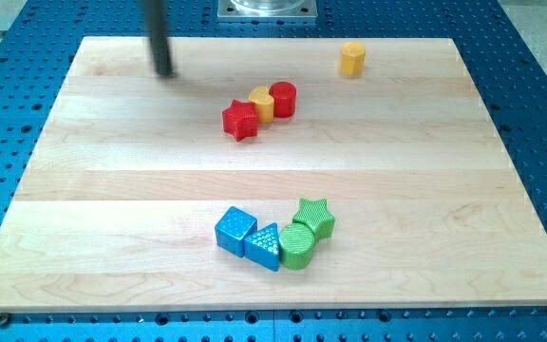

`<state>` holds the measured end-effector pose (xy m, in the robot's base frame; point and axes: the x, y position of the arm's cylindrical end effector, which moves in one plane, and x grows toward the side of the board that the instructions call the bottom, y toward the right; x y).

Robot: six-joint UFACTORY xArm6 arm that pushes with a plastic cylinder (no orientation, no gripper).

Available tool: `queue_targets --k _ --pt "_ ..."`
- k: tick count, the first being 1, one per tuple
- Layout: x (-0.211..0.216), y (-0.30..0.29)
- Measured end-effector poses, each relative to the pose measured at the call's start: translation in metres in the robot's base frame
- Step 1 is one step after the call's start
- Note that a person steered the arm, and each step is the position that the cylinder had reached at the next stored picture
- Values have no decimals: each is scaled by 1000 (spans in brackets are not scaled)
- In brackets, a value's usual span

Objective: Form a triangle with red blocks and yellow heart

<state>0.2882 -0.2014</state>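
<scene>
Three touching blocks, red star, yellow heart, red cylinder, run diagonally.

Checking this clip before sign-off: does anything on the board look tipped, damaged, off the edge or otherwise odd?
Nothing stands out. The red star, yellow heart and red cylinder sit in a tight row, not a triangle. My tip is apart, toward the view's left. All blocks sit flat on the board.

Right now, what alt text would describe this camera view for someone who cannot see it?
On a wooden board, a red star, yellow heart and red cylinder sit in a touching row; my tip is apart, toward the view's upper left.
</scene>
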Motion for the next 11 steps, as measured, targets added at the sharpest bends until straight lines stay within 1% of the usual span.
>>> queue_targets --k 1,2,3,4,5,6,7,8,9,10,11 --pt "94 -11" --pt "147 56" --pt "109 126" --pt "58 134" --pt "55 139" --pt "80 206" --pt "56 251" --pt "66 234" --pt "55 190" --pt "39 184" --pt "36 234"
